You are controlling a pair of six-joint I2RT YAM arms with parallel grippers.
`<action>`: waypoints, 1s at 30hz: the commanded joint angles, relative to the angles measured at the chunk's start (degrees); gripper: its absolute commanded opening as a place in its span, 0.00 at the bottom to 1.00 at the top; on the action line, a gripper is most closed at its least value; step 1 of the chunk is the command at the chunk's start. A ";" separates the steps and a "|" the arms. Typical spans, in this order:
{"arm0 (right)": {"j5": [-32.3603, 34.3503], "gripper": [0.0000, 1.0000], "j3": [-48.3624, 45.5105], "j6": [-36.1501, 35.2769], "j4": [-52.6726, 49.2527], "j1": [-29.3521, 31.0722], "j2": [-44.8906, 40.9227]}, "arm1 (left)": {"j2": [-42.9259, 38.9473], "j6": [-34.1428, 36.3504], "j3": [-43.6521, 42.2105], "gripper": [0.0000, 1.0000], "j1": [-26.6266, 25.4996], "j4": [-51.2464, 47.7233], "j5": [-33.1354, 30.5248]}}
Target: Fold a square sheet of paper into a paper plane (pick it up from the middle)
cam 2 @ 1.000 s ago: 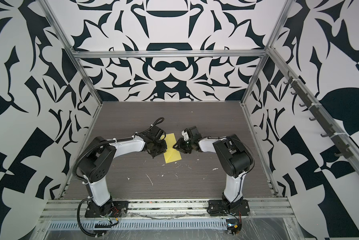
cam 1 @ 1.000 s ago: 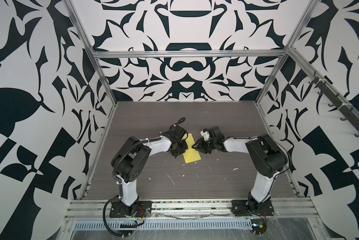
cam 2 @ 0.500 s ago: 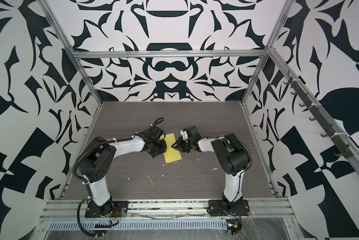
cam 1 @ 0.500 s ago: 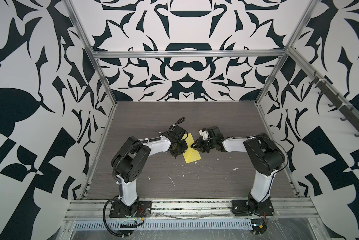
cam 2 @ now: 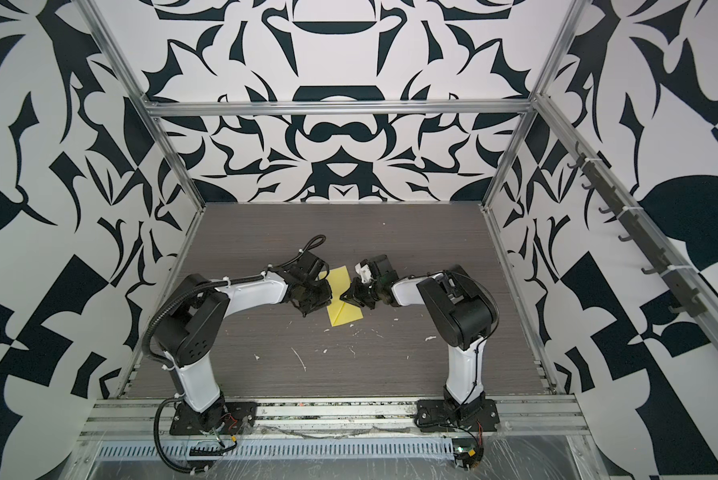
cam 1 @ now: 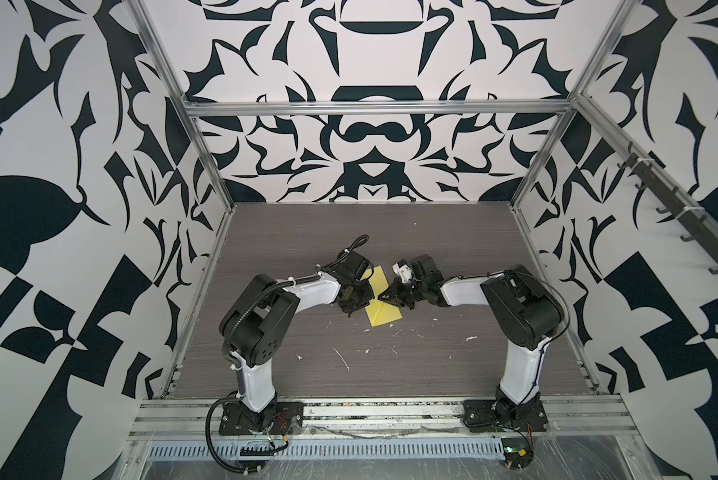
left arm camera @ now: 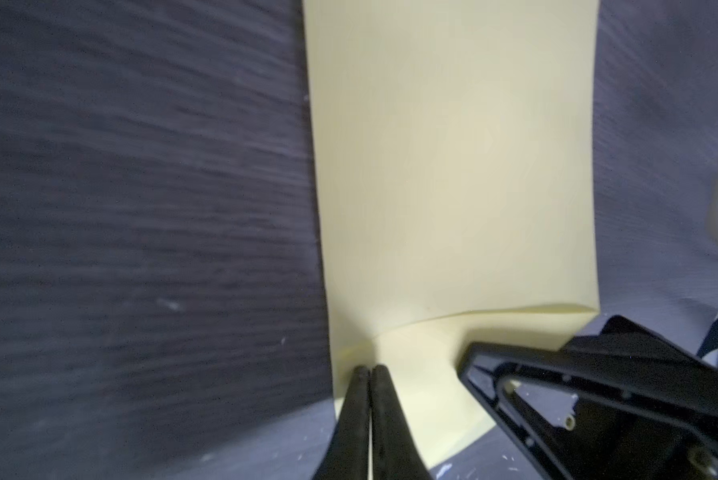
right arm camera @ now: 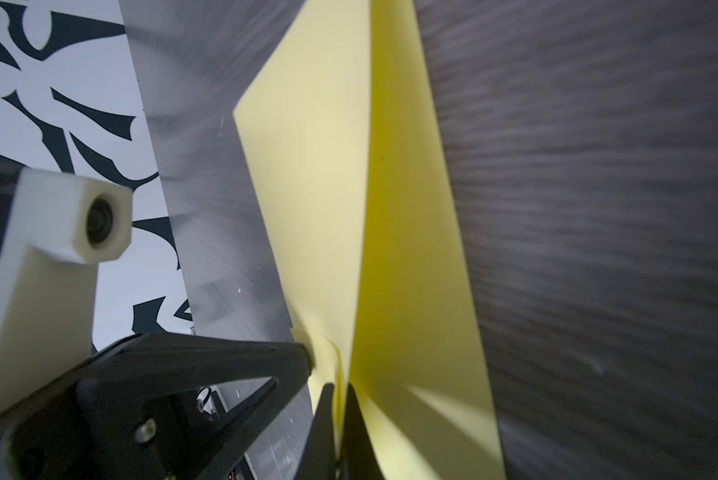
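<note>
Pinching one edge, my right gripper (right arm camera: 337, 386) stands closed with the yellow paper sheet (right arm camera: 315, 187) between its fingers (right arm camera: 357, 424). My left gripper (left arm camera: 370, 369) is closed too, seemingly nipping the opposite side. Sheet shows a sharp crease and sits between both grippers, mid-way across the dark wood-grain table (cam 1: 390, 232).

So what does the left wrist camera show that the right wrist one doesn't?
Only the left wrist view: the paper as one broad face, its near end bent over, with the left gripper shut on that end. Only the right wrist view: the patterned wall, the left arm's white camera block, and the right gripper pinching the paper beside a sharp crease. Both: yellow paper, the dark table, and the opposite arm's gripper reaching in.
</note>
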 commanded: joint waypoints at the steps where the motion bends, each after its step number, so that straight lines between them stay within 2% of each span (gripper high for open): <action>1: 0.16 0.00 -0.45 -0.10 4.67 0.10 -4.77 | -8.05 0.59 -2.06 0.17 2.63 1.43 1.86; 4: 0.17 0.00 -1.38 0.93 8.36 -0.40 -8.47 | -14.97 -0.41 -5.92 0.27 5.80 5.75 5.59; 9: -0.82 0.00 -1.18 3.35 11.34 -1.53 -14.29 | -24.83 -6.04 -15.05 0.58 10.38 20.04 13.02; 12: -2.16 0.00 -0.30 5.79 13.01 -1.73 -16.41 | -27.65 -8.27 -18.65 0.72 10.73 28.35 16.26; 15: -4.17 0.00 0.69 9.34 16.21 -1.73 -17.57 | -27.64 -11.64 -19.86 0.79 10.63 34.73 19.68; 20: -6.96 0.00 1.29 16.20 23.36 -1.82 -17.65 | -24.73 -16.99 -20.11 0.84 10.70 45.24 24.55; 24: -8.02 0.00 1.40 20.31 27.86 -1.82 -16.89 | -22.57 -20.20 -19.95 0.83 10.67 50.77 26.38; 27: -8.66 0.00 1.29 21.77 29.51 -1.90 -16.16 | -21.73 -20.80 -19.41 0.78 10.71 51.95 27.18; 30: -8.79 0.00 1.07 22.38 30.12 -1.99 -15.58 | -21.73 -21.22 -19.38 0.62 10.64 52.42 27.02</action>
